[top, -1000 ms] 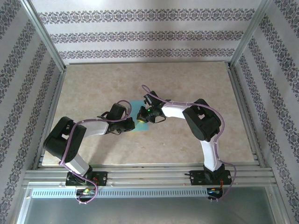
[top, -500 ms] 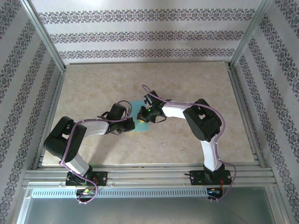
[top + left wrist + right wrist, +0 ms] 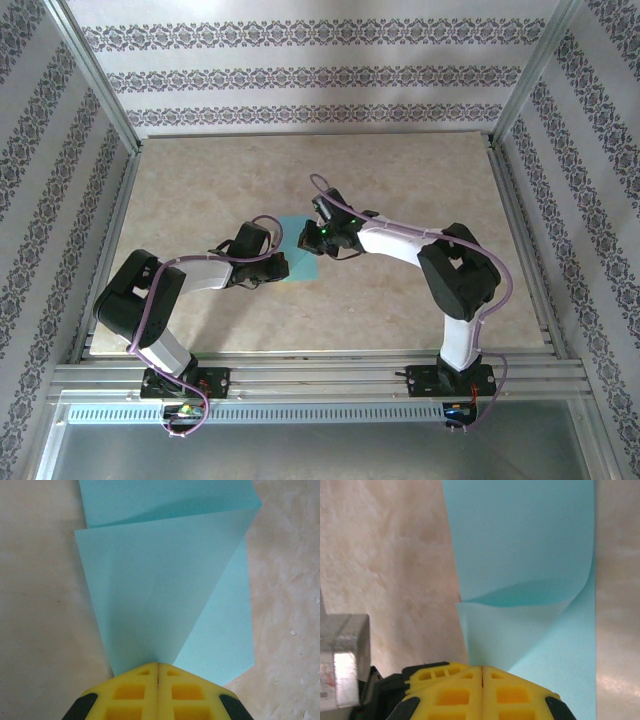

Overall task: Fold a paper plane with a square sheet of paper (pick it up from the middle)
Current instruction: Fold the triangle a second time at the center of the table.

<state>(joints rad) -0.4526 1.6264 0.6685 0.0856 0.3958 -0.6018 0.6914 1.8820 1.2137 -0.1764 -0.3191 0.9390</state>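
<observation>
Near the centre of the table [image 3: 400, 180], the square sheet of paper [image 3: 300, 265] lies partly folded. The left gripper [image 3: 158, 667] is down at the folded corner and the right gripper [image 3: 482, 670] is shut, empty, above the paper. An early fold seems in hand — next, probably lay the flaps flat and crease.

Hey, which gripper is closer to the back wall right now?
Right. Both are near the blue paper, but the right gripper sits farther up the table, nearer the back wall; the left gripper sits lower, farther from it.
</observation>
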